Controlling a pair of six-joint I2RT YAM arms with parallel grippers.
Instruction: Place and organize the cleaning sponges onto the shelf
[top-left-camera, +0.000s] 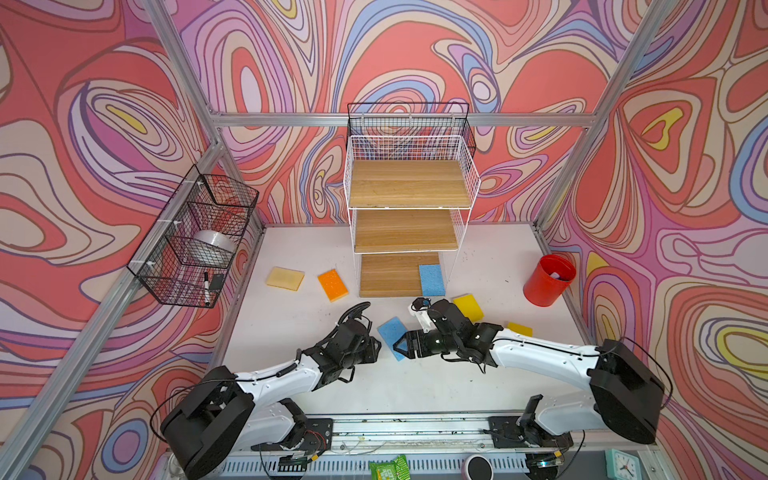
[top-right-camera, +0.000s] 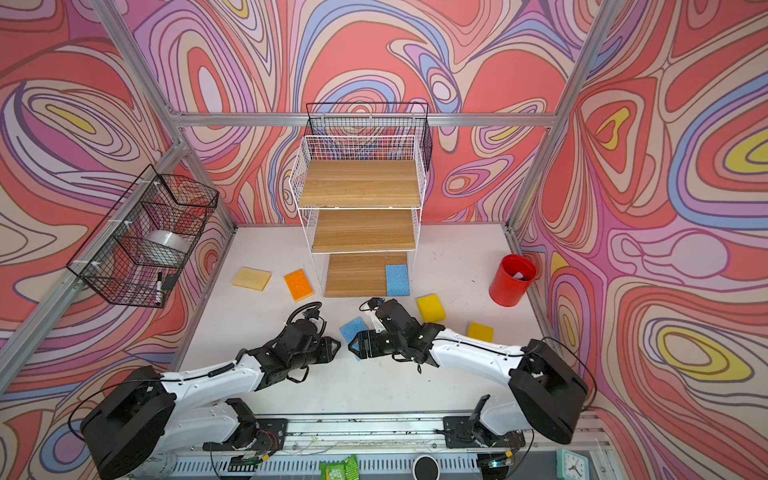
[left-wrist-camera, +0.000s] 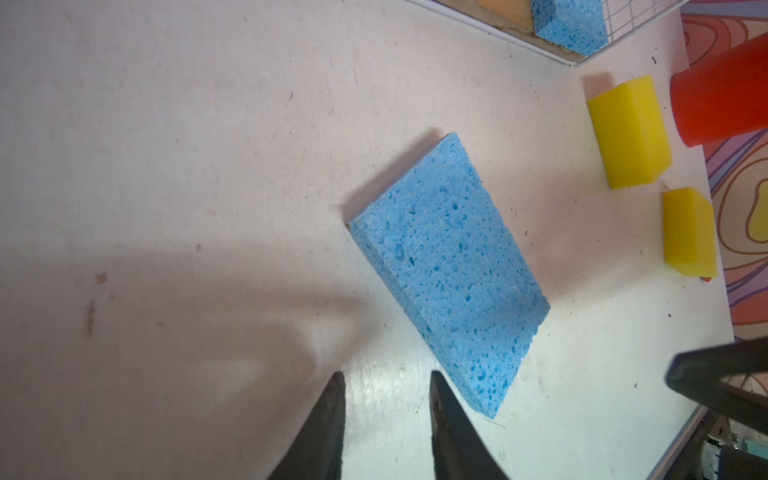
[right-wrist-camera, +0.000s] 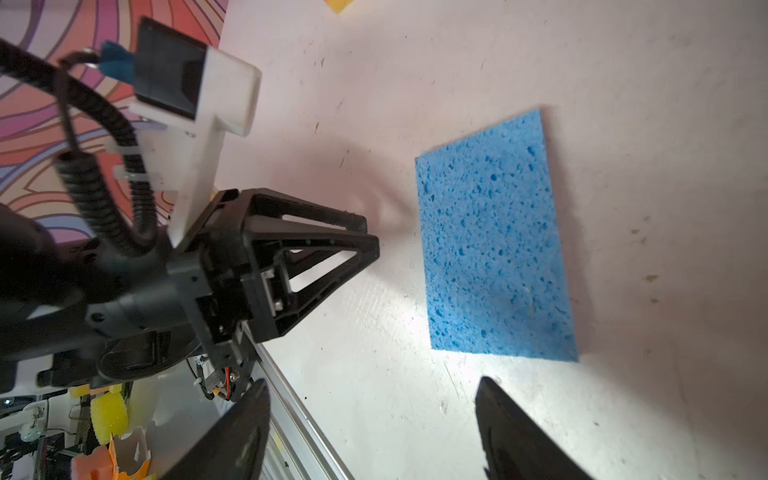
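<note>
White tabletop (top-left-camera: 415, 386), scuffed, inside swirl-patterned walls. Shelf (top-left-camera: 407, 183) at back centre; top and middle wood tiers bare. Shelved blue sponge (top-left-camera: 431, 279) flat on bottom tier, at its right end.

Loose blue sponge (top-left-camera: 391, 328) flat on tabletop in front of shelf, lying between the two gripper tips in both top views.

Left gripper (left-wrist-camera: 386, 399): jaws parted by a narrow gap, nothing between them, bare tabletop showing through; loose blue sponge (left-wrist-camera: 449, 274) just beside one finger, not gripped.

Right gripper (right-wrist-camera: 374, 382): jaws spread wide, empty; same sponge (right-wrist-camera: 494, 241) ahead of fingertips, apart from them.

Remaining sponges on tabletop, all flat:
- tan-faced sponge (top-left-camera: 285, 278) and orange sponge (top-left-camera: 333, 284), left of shelf, near each other
- larger-looking yellow sponge (top-left-camera: 469, 306) and second yellow sponge (top-left-camera: 519, 329), right of centre, second partly hidden behind right arm

Red cup (top-left-camera: 548, 280) upright near right wall.
</note>
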